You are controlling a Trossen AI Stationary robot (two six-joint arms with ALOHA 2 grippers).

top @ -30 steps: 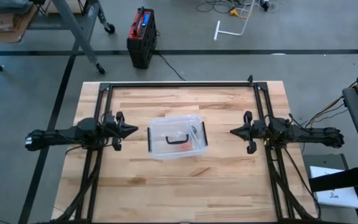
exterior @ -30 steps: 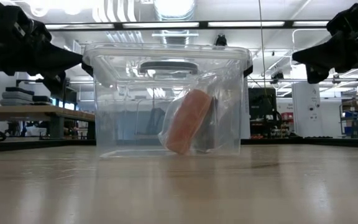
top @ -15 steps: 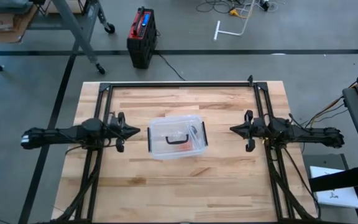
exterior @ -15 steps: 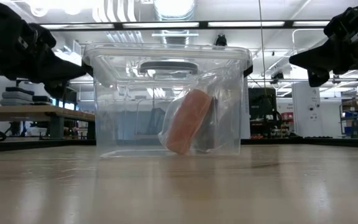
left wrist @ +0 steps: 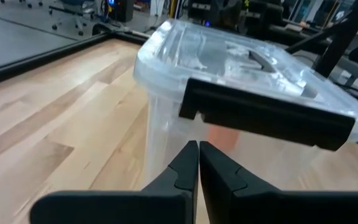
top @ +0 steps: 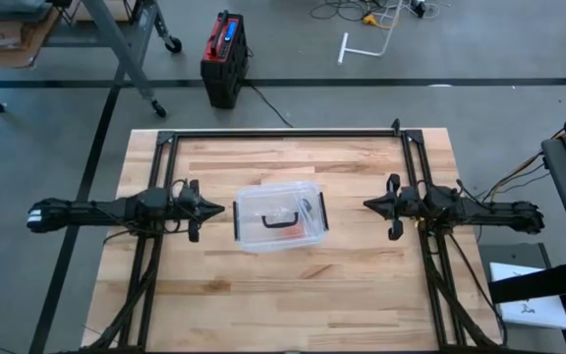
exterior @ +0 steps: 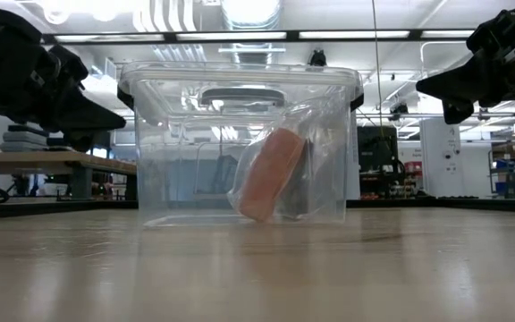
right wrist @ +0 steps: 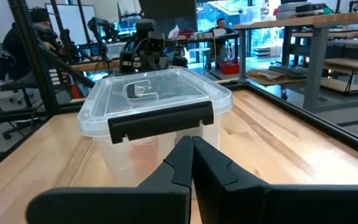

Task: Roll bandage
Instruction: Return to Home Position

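Observation:
A clear plastic box (top: 281,216) with a lid, black side latches and a dark lid handle (top: 280,221) stands on its base at the table's middle. Inside it, a pinkish bandage roll (exterior: 271,174) in a clear bag leans against the box's wall. My left gripper (top: 220,207) is shut. It hovers just left of the box and points at the left latch (left wrist: 266,118), without touching it. My right gripper (top: 367,206) is also shut. It hovers to the right of the box and points at the right latch (right wrist: 160,118) from farther off.
Black frame rails (top: 283,133) run along the table's far edge and down both sides under the arms. Bare wooden tabletop (top: 283,295) lies between the box and the near edge. A person (right wrist: 42,28) sits in the room beyond the table.
My left gripper has tipped its nose downward. Its shut fingertips have sunk from about the height of the lid to beside the box's left wall, and they have crept slightly toward the box. The box and my right gripper have kept still.

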